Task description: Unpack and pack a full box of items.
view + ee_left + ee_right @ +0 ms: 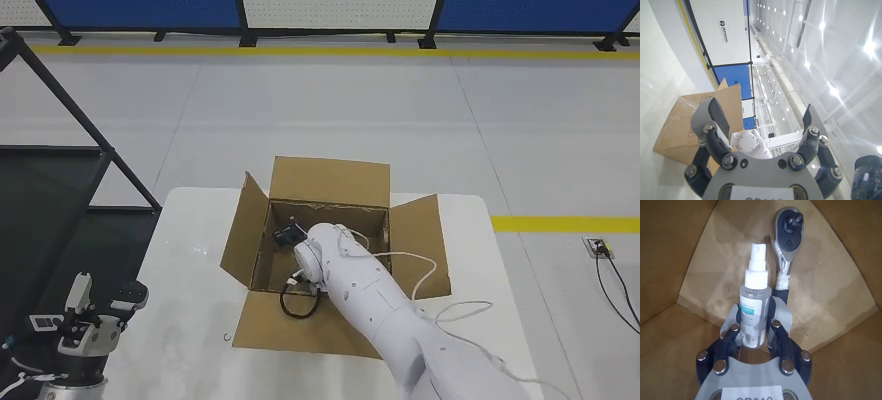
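On the table (190, 260), inside the box (330, 180), your right gripper (755, 311) clamps the spray bottle (755, 294) lengthwise, apparently beside the ratchet (789, 234).

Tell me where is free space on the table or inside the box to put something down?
The table strip between the box and the table's left edge is bare. Inside, the floor beside the bottle, away from the wrench, is free. It is crowded where the right gripper holds the bottle next to the wrench.
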Robot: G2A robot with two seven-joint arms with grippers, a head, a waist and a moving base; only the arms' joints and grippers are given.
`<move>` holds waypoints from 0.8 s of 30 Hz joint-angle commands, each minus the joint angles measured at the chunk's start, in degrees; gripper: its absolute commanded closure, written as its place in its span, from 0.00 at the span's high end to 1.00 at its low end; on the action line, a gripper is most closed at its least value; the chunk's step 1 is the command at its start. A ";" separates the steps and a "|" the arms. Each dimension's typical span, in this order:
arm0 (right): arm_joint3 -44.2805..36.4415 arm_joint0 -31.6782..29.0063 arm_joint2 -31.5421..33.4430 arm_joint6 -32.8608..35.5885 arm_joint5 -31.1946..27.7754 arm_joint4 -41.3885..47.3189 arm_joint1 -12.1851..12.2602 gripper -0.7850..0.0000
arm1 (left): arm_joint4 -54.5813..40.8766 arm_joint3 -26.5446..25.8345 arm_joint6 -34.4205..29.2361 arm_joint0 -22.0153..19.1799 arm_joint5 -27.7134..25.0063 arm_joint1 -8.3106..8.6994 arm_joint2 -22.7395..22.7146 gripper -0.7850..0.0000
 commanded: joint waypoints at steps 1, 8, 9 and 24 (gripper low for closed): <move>0.40 0.34 0.55 -0.82 -0.84 0.56 0.24 0.00 | 0.00 0.00 0.00 0.00 0.00 0.00 0.00 1.00; 1.74 1.29 2.45 -4.42 -4.93 2.29 1.54 0.00 | 0.00 0.00 0.00 0.00 0.00 0.00 0.00 1.00; 1.95 1.38 2.66 -4.89 -5.48 2.42 1.75 0.00 | 0.00 0.00 0.00 0.00 0.00 0.00 0.00 1.00; 4.84 2.26 5.31 -13.24 -16.60 4.04 4.85 0.00 | 0.00 0.00 0.00 0.00 0.00 0.00 0.00 1.00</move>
